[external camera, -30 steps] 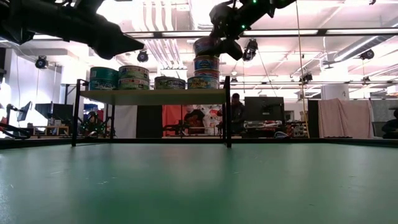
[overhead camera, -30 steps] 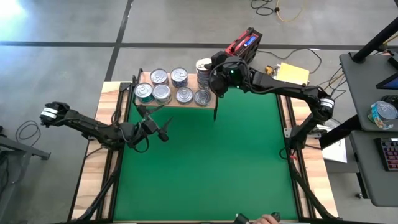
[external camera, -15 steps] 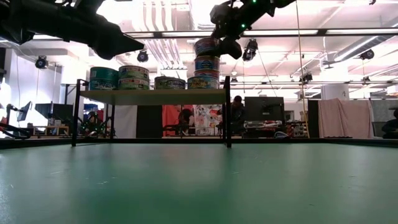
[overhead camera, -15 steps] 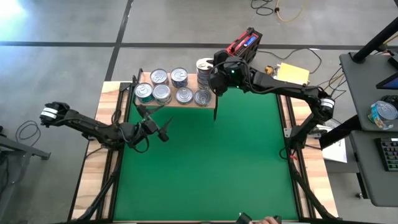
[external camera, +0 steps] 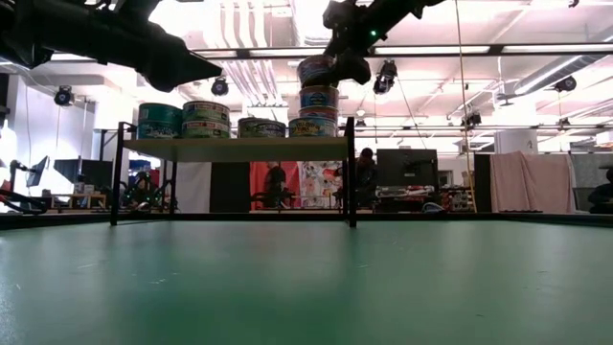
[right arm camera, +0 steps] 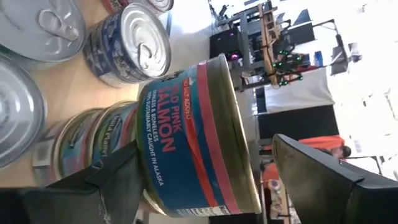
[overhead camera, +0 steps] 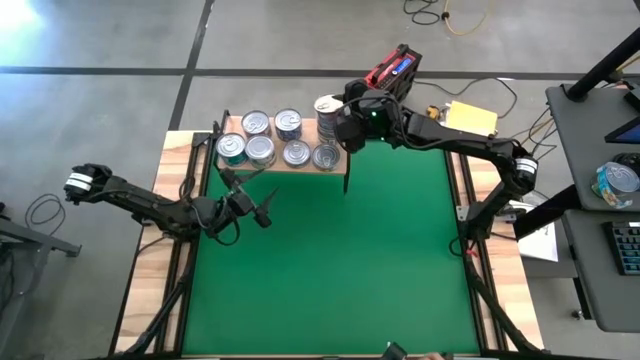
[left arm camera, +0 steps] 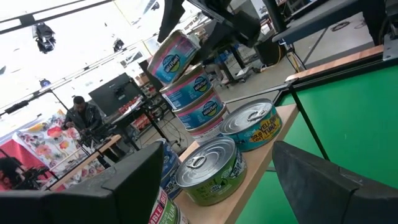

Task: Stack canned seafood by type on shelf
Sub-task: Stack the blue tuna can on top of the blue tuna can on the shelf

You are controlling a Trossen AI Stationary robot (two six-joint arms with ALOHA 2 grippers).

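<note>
- Right pincer (overhead camera: 338, 112) at the shelf's (overhead camera: 305, 159) right end, fingers spread either side of the salmon tin (right arm camera: 193, 137); contact with its sides not discernible.
- Salmon tin topmost on a four-high stack (external camera: 318, 100), lying tilted rather than flat, between the fingers and directly ahead of the wrist.
- Flat axis askew to the tins beneath; likely needs squaring before any retreat, lest it slide off.
- Remaining tins (overhead camera: 259, 150) grouped along the shelf.
- Left pincer (overhead camera: 257, 208) waiting over the green mat (overhead camera: 330, 270), fingers spread, empty, farther from the stack than the right.
</note>
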